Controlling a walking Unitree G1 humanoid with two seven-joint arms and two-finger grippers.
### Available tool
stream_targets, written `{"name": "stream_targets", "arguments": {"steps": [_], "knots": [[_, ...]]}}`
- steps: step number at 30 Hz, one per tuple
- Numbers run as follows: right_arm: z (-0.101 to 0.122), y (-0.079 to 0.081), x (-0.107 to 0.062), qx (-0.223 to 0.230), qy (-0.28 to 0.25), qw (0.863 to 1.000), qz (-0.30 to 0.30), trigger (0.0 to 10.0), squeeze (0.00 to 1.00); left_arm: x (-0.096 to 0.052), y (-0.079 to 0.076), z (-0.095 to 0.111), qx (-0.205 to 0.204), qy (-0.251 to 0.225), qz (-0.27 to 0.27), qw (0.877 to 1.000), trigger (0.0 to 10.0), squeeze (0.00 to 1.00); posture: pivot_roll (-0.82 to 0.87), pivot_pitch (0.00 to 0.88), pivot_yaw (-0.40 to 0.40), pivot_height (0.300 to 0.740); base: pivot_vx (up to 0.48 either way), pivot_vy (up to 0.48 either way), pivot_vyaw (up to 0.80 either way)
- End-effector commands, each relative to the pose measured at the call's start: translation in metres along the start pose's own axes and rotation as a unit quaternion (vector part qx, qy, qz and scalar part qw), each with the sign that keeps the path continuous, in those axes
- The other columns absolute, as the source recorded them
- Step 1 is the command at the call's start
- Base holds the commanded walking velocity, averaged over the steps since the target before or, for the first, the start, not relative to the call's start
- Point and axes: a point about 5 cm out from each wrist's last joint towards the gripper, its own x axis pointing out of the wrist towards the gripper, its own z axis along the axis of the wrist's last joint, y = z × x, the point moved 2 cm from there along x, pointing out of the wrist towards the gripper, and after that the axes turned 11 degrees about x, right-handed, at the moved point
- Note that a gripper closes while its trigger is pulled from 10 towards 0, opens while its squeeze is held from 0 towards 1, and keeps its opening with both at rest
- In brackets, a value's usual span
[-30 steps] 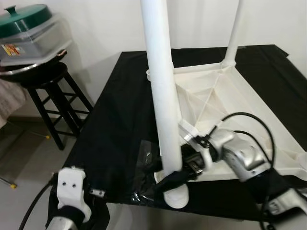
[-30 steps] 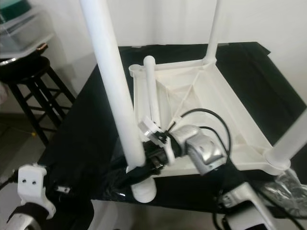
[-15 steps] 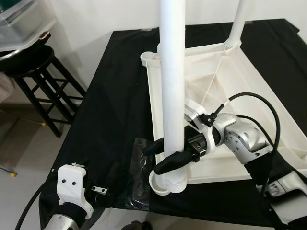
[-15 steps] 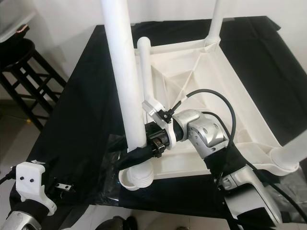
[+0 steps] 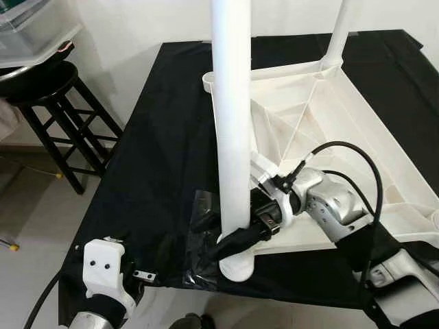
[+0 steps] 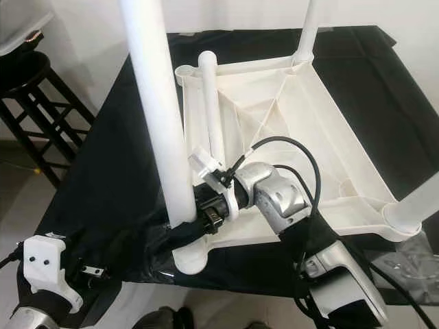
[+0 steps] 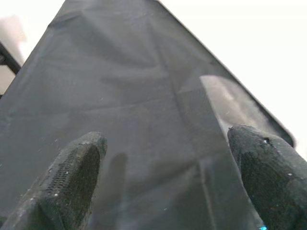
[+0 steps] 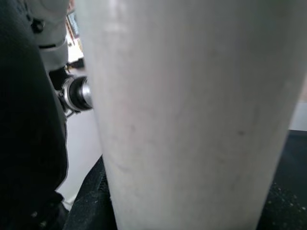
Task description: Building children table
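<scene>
Black cloth [image 5: 171, 137] covers the work surface, and on it the white children's tabletop [image 5: 329, 130] lies upside down, reaching away from the right gripper [image 5: 230, 236] toward the far wall, with a black stool [image 5: 51, 116] well off to the robot's left. Clamped between that gripper's black fingers [image 5: 236, 241] is a tall white table leg [image 5: 232, 103], upright, its lower end not yet in the white corner socket [image 5: 236, 266] just below the grip. Beside the near-left cloth corner the left gripper [image 7: 168, 191] hangs with its fingers spread apart, holding nothing.
</scene>
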Motion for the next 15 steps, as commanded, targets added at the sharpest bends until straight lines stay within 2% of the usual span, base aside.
{"name": "stream_targets", "arguments": {"steps": [1,7,15], "knots": [[-0.019,-0.005,0.002,0.03,0.028,0.999,-0.019,10.0,0.0,-0.003,-0.001,-0.004,-0.004,0.016,0.001,1.0,10.0,0.0,0.12,0.231,0.06,0.74,0.0,0.0,0.0],[-0.015,-0.016,-0.002,0.045,0.006,0.998,-0.043,10.0,0.0,-0.004,-0.002,-0.002,-0.01,0.016,0.003,1.0,10.0,0.0,0.12,0.243,0.056,0.74,0.0,0.0,0.0],[-0.018,-0.018,-0.005,0.071,-0.02,0.997,-0.038,10.0,0.0,-0.005,-0.002,-0.001,-0.014,0.016,0.004,1.0,10.0,0.0,0.12,0.251,0.057,0.74,0.0,0.0,0.0]]}}
